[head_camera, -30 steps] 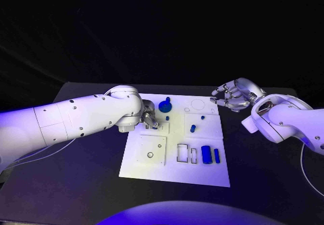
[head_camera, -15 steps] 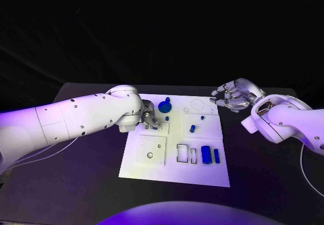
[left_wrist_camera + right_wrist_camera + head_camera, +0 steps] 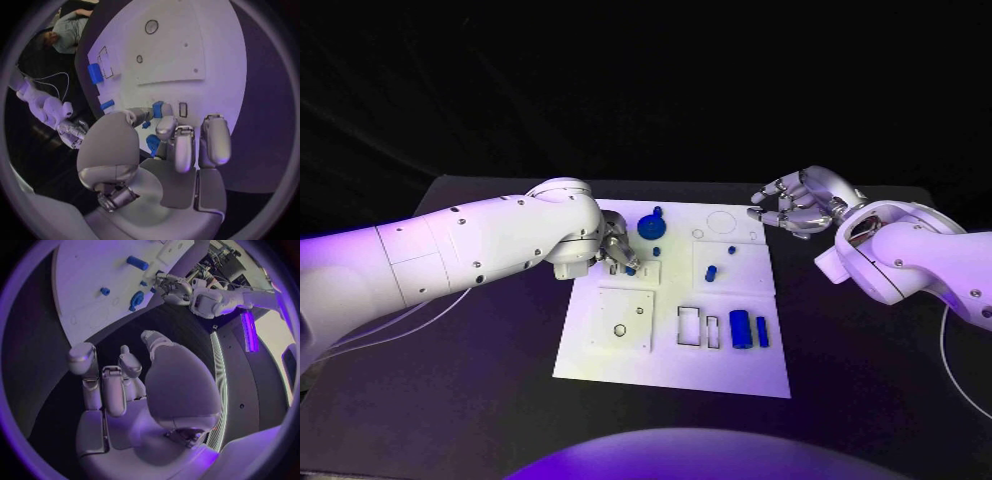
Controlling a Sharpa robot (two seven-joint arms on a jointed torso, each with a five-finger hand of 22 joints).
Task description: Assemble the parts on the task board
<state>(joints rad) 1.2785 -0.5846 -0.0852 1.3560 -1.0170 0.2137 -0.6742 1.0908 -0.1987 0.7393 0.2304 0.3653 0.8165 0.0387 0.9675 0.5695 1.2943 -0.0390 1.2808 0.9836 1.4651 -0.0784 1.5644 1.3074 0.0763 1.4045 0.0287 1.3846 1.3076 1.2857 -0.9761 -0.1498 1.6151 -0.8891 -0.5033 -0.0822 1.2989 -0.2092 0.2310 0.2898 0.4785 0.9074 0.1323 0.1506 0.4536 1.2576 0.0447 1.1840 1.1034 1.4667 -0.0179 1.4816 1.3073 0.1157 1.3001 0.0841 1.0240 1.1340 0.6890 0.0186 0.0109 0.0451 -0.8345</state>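
**Left hand working a small part at the board's upper left; right hand parked**

I have the left hand [image 3: 615, 252] over the upper-left area of the task board [image 3: 603, 365]. In the left wrist view its fingers [image 3: 177, 142] are curled in around a small blue part [image 3: 157, 108], which sits at the fingertips just beside a small rectangular slot [image 3: 183, 109] in the board. I judge the part to be pinched, though the contact itself is partly hidden by the fingers.

Compared with the head picture of a second ago, the left hand has stayed in place at the board's left side. The other parts have not moved. I read this as a pause in fine positioning: the part is being held near its slot, not yet seated.

Remaining parts on the board, head view:
- a round blue disc [image 3: 653, 228] near the top edge;
- a small blue peg [image 3: 711, 273] near the middle;
- a thick blue cylinder [image 3: 740, 329] and a thin blue bar [image 3: 763, 331] side by side at the lower right.

The right hand [image 3: 795, 208] hovers off the board's upper-right corner, fingers loosely curled and apart, holding nothing. It is unchanged from the earlier pictures.

Most of the assembly is still ahead. The next move calls for a straight, gentle press, since a tilted part could jam at the slot's edge.
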